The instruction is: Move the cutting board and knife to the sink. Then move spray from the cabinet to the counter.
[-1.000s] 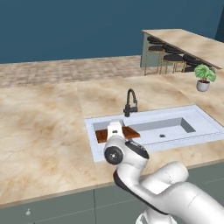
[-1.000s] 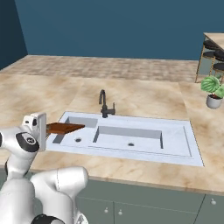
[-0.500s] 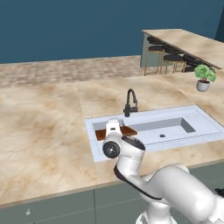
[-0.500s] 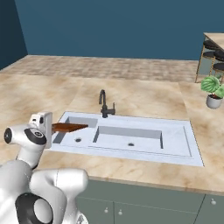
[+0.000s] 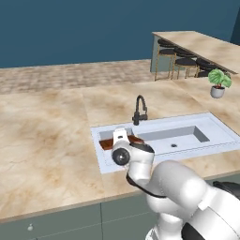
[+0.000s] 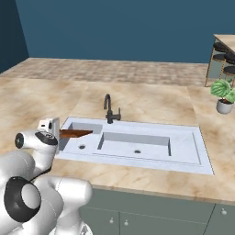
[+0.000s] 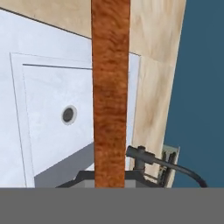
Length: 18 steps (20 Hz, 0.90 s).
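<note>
My gripper [image 5: 123,138] is shut on one end of the reddish-brown cutting board [image 5: 136,139], which it holds level over the left basin of the white sink [image 5: 213,135]. From the right base, the cutting board [image 6: 76,133] juts from the gripper [image 6: 54,130] over the sink [image 6: 183,160] rim. In the hand view the cutting board [image 7: 110,87] runs edge-on away from the gripper [image 7: 110,183], above the sink [image 7: 43,52] floor with its drain. The knife and spray are out of view. The beige marbled counter [image 5: 47,140] surrounds the sink.
A dark curved faucet [image 5: 139,110] stands behind the basins, close to the board's far end [image 7: 162,164]. A potted plant [image 5: 218,83] sits on the counter at the far right. Bar stools [image 5: 183,61] line a raised counter beyond it.
The hand has carried the cutting board a little to the right, further over the left basin, and the arm's elbow has swung. The grip has not changed.
</note>
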### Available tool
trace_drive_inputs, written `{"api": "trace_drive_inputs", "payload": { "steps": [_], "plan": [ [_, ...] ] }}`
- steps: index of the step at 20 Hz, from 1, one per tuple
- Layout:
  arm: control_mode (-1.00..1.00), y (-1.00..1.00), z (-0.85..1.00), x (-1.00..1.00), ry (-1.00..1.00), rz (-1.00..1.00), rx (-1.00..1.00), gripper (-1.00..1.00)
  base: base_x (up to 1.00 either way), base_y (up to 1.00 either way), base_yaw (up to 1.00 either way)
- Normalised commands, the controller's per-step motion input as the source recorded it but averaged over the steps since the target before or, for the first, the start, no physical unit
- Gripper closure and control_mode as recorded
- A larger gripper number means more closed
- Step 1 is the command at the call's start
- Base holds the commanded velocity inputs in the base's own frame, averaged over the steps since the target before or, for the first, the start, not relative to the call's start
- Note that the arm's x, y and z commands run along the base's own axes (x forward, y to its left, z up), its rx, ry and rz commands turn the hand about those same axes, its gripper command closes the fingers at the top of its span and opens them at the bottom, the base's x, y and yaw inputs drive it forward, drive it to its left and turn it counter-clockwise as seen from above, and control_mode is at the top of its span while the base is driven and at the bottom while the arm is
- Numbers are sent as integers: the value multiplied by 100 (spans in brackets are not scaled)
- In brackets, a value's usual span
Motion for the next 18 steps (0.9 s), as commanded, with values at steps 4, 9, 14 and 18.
{"api": "trace_drive_inputs", "payload": {
  "steps": [4,9,14,18],
  "plan": [
    [-100,-8,-24,28,0,4,0,100,0,0,0],
    [-100,-7,-21,26,1,0,0,100,0,0,0],
    [-100,-13,-20,18,2,0,0,100,0,0,0],
    [-100,-13,-13,3,0,0,0,100,0,0,0]
  ]
}}
